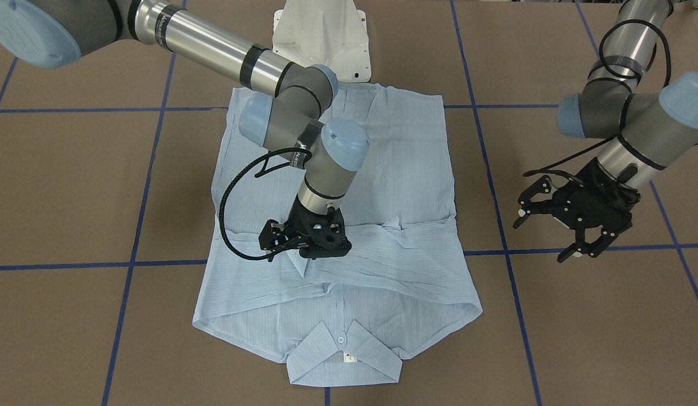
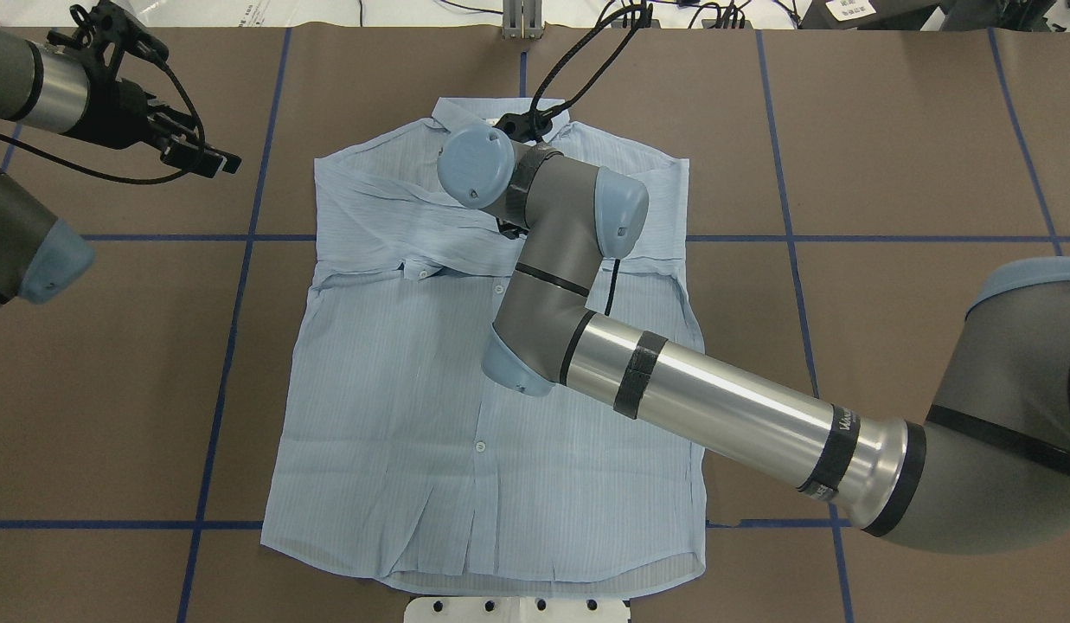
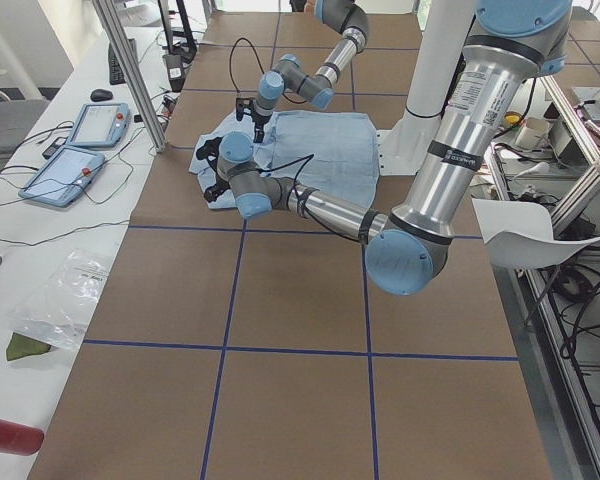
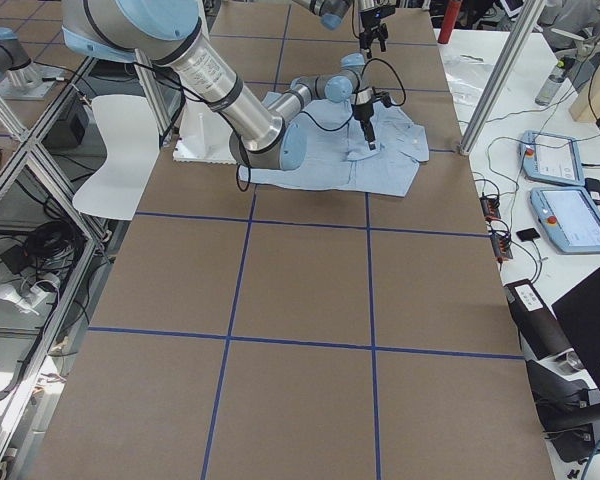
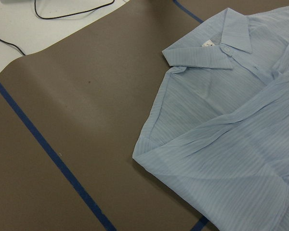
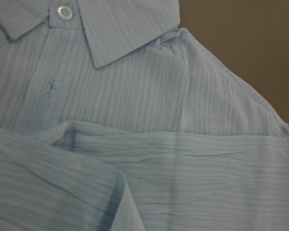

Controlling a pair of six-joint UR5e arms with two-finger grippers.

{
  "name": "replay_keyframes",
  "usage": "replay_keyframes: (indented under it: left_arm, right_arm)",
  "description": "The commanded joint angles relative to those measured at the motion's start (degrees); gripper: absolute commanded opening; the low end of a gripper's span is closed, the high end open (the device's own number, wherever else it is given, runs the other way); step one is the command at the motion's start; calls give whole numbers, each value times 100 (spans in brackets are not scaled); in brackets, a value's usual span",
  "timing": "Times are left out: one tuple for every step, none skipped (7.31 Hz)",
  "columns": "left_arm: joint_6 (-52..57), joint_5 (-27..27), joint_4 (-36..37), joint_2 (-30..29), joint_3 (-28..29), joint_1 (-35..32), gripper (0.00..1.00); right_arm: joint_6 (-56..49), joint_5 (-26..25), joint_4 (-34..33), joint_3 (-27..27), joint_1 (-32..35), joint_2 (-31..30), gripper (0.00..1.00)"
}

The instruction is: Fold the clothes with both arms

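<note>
The light blue striped shirt (image 1: 405,169) lies flat and front up on the brown table, with its collar (image 1: 343,361) toward the far side from the robot. Both sleeves are folded across the chest (image 2: 387,234). My right gripper (image 1: 310,248) points down at a slant onto the folded sleeves at mid-chest. It is open. The right wrist view is filled by the shirt (image 6: 159,96) just below the collar. My left gripper (image 1: 546,234) hangs open and empty above bare table beside the shirt's shoulder (image 5: 154,144).
The white pedestal base (image 1: 320,34) stands at the shirt's hem. Blue tape lines (image 1: 134,262) cross the brown table. Two teach pendants (image 3: 80,145) and cables lie on a white side table beyond an aluminium post (image 3: 130,70).
</note>
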Motion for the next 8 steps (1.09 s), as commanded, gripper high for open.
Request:
replay_keyframes:
  left_arm:
    - [-10,1,0,0,-28,1,100]
    - [-10,9,0,0,-28,1,100]
    - [-10,9,-9,0,-28,10,100]
    - [-18,9,-9,0,-37,1,100]
    - [-236,27,-9,78,-124,1,100]
    - [-995,201,17,192,-429,36,100]
    - [-1499,377,26,419,-798,245,100]
    - [-2330,396,35,700,-1167,499,100]
  right_arm:
    - [-156,-50,-247,-5,4,-28,100]
    - [-469,-103,-588,91,65,-10,100]
    - [-942,-60,-713,239,335,-54,100]
    - [-1191,10,-671,458,608,-228,100]
    - [-1280,507,-636,1261,845,-743,100]
    - [-1299,1034,-670,2331,996,-1305,100]
    - [-1212,1161,-671,3420,1014,-1981,100]
    - [-1028,1476,-697,4397,1032,-2571,100]
